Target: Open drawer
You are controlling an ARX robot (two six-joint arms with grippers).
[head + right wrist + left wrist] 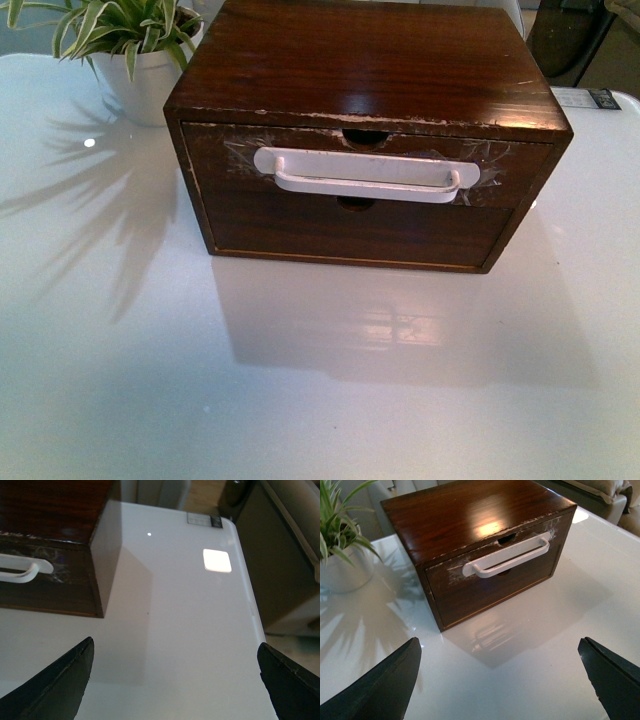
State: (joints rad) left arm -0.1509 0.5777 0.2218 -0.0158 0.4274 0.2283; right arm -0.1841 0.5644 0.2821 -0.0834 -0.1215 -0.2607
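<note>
A dark-brown wooden chest (360,60) stands on the white table (300,400). Its upper drawer (515,165) is closed, with a long white bar handle (365,175) taped on the front and a half-round notch (365,137) in its top edge. The drawer also shows in the left wrist view (455,580), with the handle (507,557), and partly in the right wrist view (60,570). My left gripper (502,680) is open and empty, hovering over the table in front of the chest. My right gripper (175,680) is open and empty, over the table to the chest's right. Neither arm shows in the front view.
A plain handle-less lower drawer front (350,230) sits under the handled one. A white pot with a green striped plant (135,50) stands at the chest's left. The table's right edge (252,615) is near my right gripper, with dark furniture (280,555) beyond.
</note>
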